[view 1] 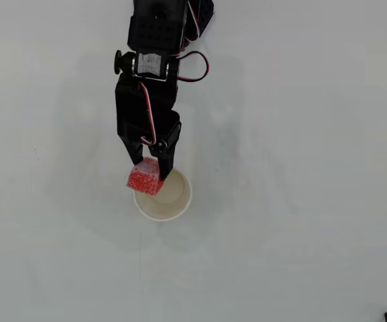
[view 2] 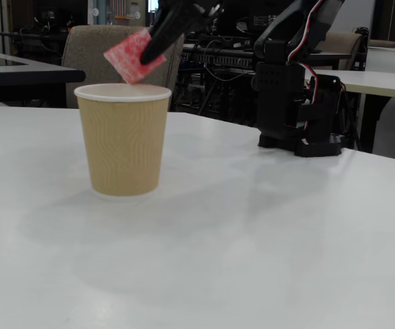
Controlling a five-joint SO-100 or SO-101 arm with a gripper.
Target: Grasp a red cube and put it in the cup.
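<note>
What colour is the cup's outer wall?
Tan, with a faint embossed ripple pattern and a white rim; the cup shows this best in the fixed view.

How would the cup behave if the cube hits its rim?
The cup looks like empty paper, so probably light and easy to nudge. Tall with a narrower base, it could tip. The cube sits over the rim's edge, so a clip seems possible.
</note>
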